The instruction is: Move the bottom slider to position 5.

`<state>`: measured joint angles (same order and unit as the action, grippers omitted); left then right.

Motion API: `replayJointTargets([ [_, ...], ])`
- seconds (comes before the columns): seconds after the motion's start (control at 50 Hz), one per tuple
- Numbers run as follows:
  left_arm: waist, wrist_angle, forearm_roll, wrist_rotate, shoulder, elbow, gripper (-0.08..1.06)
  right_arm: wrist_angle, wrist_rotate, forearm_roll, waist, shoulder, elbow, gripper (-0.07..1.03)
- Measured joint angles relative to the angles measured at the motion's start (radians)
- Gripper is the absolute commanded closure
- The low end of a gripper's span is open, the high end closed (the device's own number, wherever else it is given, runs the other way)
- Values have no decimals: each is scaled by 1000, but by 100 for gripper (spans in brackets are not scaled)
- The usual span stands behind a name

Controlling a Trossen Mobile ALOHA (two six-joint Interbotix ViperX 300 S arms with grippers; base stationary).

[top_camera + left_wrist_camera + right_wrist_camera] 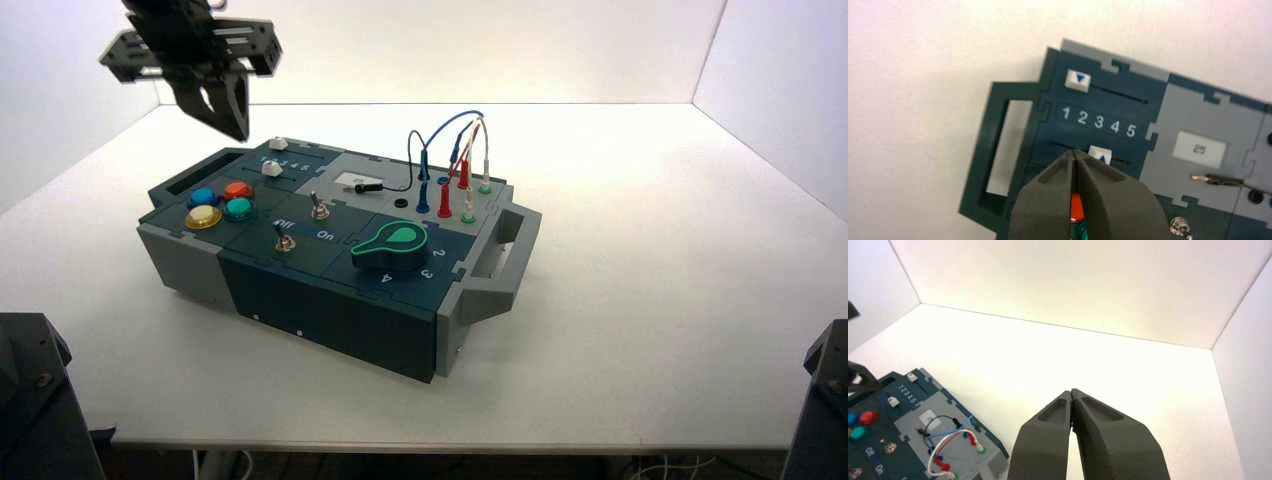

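Left wrist view: bottom slider, chunky, white, blue-arrowed (rather angular), under the clenched left pincer.

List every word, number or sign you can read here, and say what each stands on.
"1 2 3 4 5": strip between the sliders
"25": white label
"2", "3", "4": panel beside the green dial
"On": panel by the switches
Triangles: both sliders

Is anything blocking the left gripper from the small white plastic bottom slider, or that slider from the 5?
Nothing visible is in the way. The left gripper hovers above the box, near the bottom slider, and the thin dark slot looks free towards the white printed 5.
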<state>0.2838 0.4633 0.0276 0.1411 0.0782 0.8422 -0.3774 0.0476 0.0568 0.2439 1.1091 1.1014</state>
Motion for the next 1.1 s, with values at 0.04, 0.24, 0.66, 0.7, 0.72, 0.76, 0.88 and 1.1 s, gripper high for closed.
replayJointTargets([
  [0.04,3,-5,0,0,-9,0,101,0,0,0,0,0,0,99],
  [0.24,9,-21,0,-2,-72,-15,101,0,0,2,-2,0,0,99],
  [0.66,9,-51,-2,-2,-103,-41,101,0,0,2,-2,2,0,99],
  [0.7,9,-51,-2,0,-110,-46,101,2,-2,2,0,3,0,99],
  [0.72,9,-51,-2,-2,-112,-48,101,0,0,2,0,2,0,99],
  [0.76,9,-49,-2,0,-117,-51,101,0,0,2,0,2,0,99],
  [0.88,9,-48,-2,-2,-123,-51,101,0,0,2,0,3,0,99],
  [1.1,9,-49,-2,-2,-133,-51,101,2,0,2,0,3,0,99],
])
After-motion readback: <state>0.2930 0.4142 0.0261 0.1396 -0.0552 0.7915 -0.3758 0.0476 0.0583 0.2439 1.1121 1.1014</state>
